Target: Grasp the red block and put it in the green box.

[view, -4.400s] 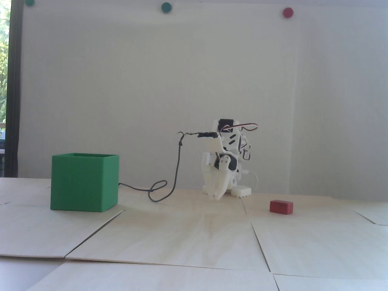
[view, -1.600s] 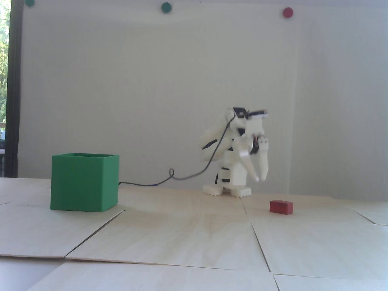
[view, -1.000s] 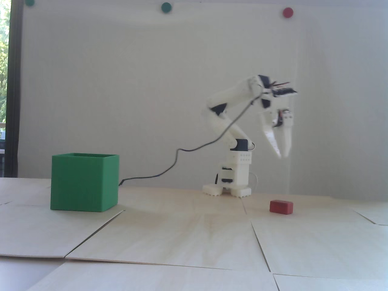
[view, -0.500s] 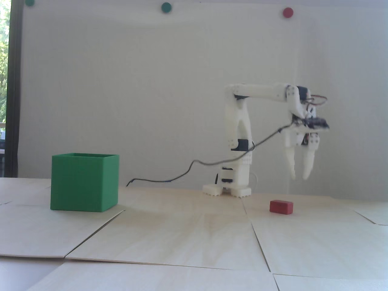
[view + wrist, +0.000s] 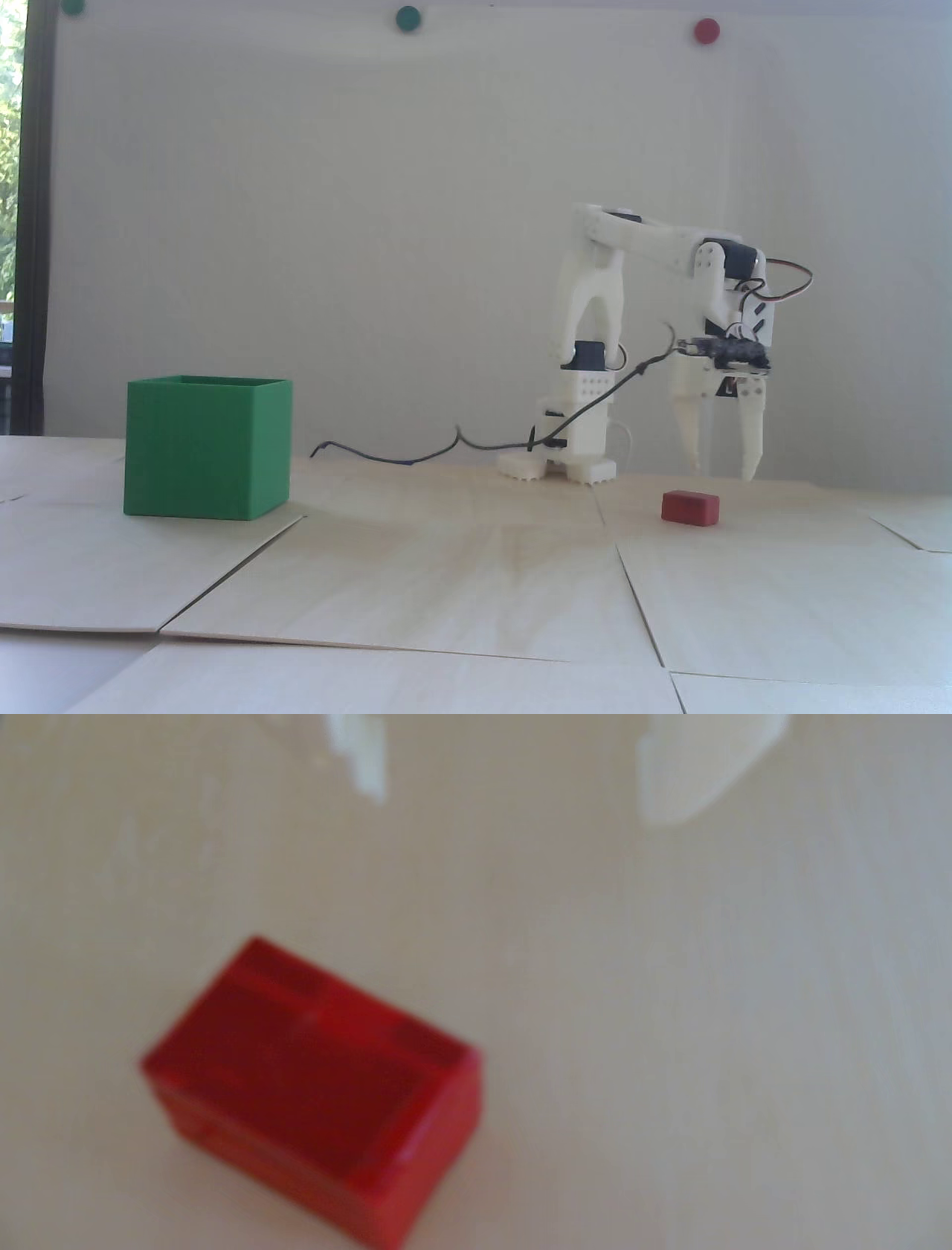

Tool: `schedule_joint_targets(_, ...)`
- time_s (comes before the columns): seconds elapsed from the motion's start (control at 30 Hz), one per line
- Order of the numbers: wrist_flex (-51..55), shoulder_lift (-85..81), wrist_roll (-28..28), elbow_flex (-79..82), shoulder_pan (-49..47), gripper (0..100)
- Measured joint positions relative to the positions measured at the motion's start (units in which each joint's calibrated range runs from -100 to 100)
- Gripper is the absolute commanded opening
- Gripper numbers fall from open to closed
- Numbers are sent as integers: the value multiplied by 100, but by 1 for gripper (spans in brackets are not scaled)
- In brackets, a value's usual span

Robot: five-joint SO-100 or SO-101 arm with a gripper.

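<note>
The red block [image 5: 691,507] lies on the pale wood table at the right of the fixed view; in the wrist view it [image 5: 314,1090] fills the lower left, blurred. My white gripper [image 5: 723,470] hangs open and empty just above the table, a little behind and to the right of the block, not touching it. In the wrist view the gripper [image 5: 520,807] enters from the top edge, its two fingertips wide apart above bare table. The green box [image 5: 206,446] stands open-topped far to the left in the fixed view, out of the wrist view.
The arm's white base [image 5: 573,446] stands behind the block, with a dark cable [image 5: 416,454] trailing left on the table. Two green dots [image 5: 407,18] and a red dot [image 5: 706,30] are on the wall. Table panels have seams.
</note>
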Motion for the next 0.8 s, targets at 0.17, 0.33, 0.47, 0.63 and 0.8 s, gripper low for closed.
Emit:
schedule_joint_targets(0.17,0,0,-396,0,84,18)
schedule_joint_targets(0.33,0,0,-606,0,168,18)
schedule_joint_targets(0.47,0,0,-694,54,436,18)
schedule_joint_targets(0.63,0,0,-771,206,856,18)
schedule_joint_targets(0.8,0,0,-1012,206,1284,18)
